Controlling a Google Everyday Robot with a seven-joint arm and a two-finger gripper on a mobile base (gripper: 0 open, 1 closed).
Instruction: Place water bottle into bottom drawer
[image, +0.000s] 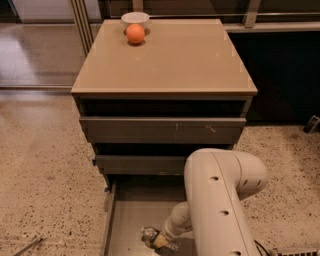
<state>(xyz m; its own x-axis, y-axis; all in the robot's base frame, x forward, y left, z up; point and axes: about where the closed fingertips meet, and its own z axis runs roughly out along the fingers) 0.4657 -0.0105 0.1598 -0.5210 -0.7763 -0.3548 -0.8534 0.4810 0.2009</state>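
Note:
The bottom drawer (127, 220) is pulled out under the cabinet, and its flat grey floor shows. The water bottle (148, 233), a small crinkled clear shape, lies low inside the drawer near the front. My gripper (161, 241) is down in the drawer right beside the bottle and touches it. My white arm (220, 200) reaches down from the right and hides the right half of the drawer.
An orange ball (135, 33) and a white bowl (135, 19) stand at the back left of the cabinet top (170, 60). Two narrower drawers (160, 129) sit slightly open above. Speckled floor lies on both sides. A dark wall panel stands at the right.

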